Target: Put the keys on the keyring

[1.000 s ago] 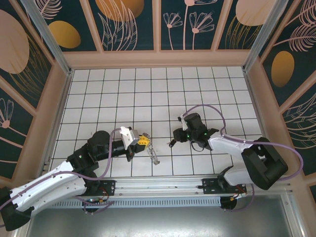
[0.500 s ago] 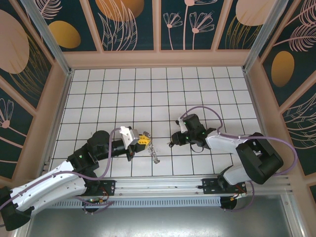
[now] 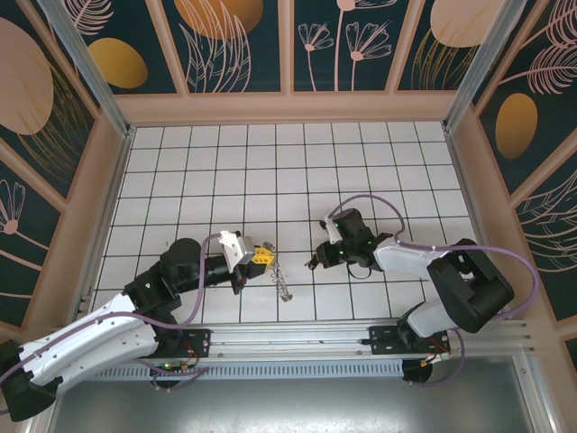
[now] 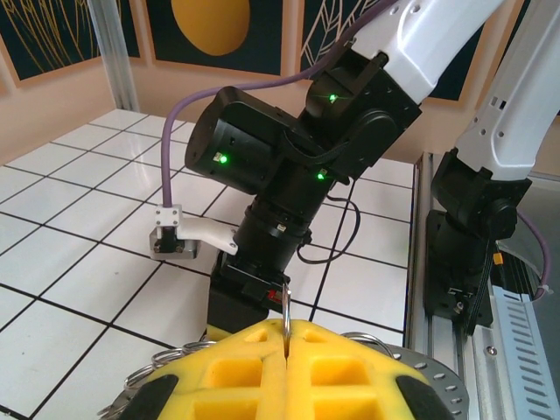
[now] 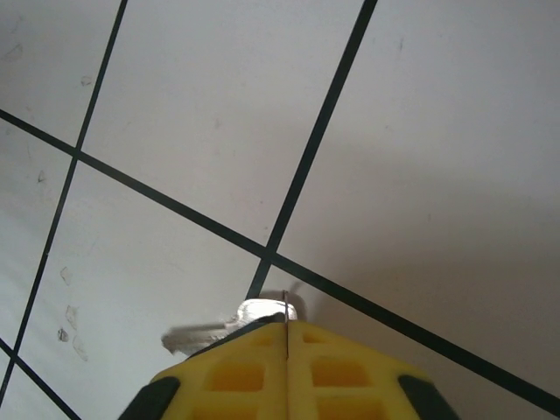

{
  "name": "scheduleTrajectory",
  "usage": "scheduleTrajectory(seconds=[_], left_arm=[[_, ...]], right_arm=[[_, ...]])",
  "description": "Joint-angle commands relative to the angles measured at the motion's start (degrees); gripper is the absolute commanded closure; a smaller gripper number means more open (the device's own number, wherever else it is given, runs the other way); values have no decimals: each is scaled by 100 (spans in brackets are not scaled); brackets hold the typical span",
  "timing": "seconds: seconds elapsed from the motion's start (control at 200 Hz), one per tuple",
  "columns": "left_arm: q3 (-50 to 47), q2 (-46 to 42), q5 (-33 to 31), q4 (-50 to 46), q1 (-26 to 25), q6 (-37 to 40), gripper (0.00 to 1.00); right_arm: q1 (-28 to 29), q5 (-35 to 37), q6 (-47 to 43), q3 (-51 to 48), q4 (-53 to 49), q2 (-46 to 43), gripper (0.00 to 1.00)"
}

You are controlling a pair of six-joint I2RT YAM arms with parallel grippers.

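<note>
The top camera sits high up, above and behind the left arm and the right arm. It looks down on the whole white table, from far off. The left wrist camera sits low, right behind the left gripper, and looks flat across the tiles at the right arm, which is very near. The right wrist camera sits right behind the right gripper and looks down at the tiles from very close. The top view and the left wrist view share one part: the right arm's wrist.
</note>
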Motion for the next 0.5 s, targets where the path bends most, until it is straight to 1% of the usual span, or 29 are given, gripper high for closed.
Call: scheduleTrajectory(seconds=[0.0,0.055,0.29,0.35,0.43,0.495], left_arm=[[51,-99,77,316,-27,-11,100],[49,-109,83,325,-25,-9,100],[16,-135,-31,424,-23,-81,100],[3,-163,-189,458,-23,-262,100],[-32,-308,-170,553,-25,-482,100],[-85,-530,-405,521,-21,-570,100]], right_arm=[[-26,79,-65,221,-163,15,97],[-24,109,-78,284,-275,-5,100],[105,359,-170,981,-1516,-185,100],[173,372,-165,1151,-1929,-186,100],[293,479,-151,1435,-2626,-127,100],[403,494,-41,1648,-3120,-53,100]])
